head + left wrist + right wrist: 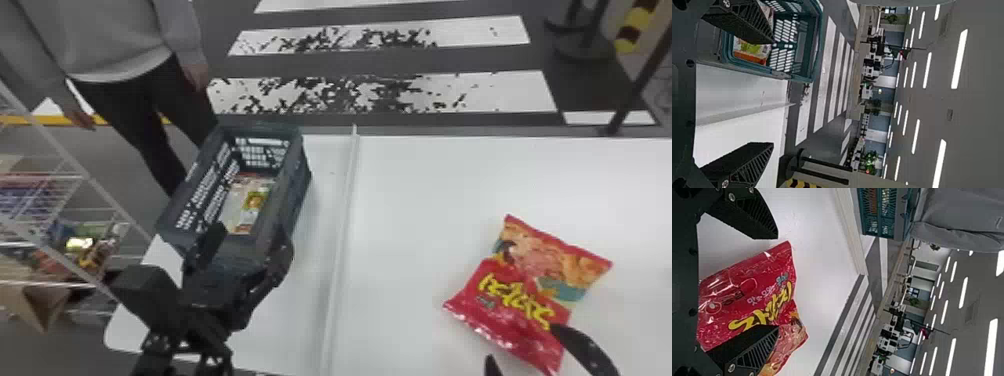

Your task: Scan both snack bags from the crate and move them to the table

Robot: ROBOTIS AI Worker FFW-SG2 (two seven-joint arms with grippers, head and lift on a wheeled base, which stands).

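In the head view, the left claw [252, 234] is at the near end of the crate [301, 175], which holds a pale snack bag [237, 202]; the right claw [521, 344] is at the red snack bag [520, 285] (yellow lettering and all) on the bench [425, 200]. The left wrist view shows the left claw spread apart. In the right wrist view, the right claw is parted too, one finger overlapping the red snack bag.

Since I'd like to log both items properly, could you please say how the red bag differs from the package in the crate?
The red bag is mostly red with yellow lettering, while the package is largely pale with a yellow patch. The red bag lies on the table; the package lies inside the crate. Both have printed wrapping.
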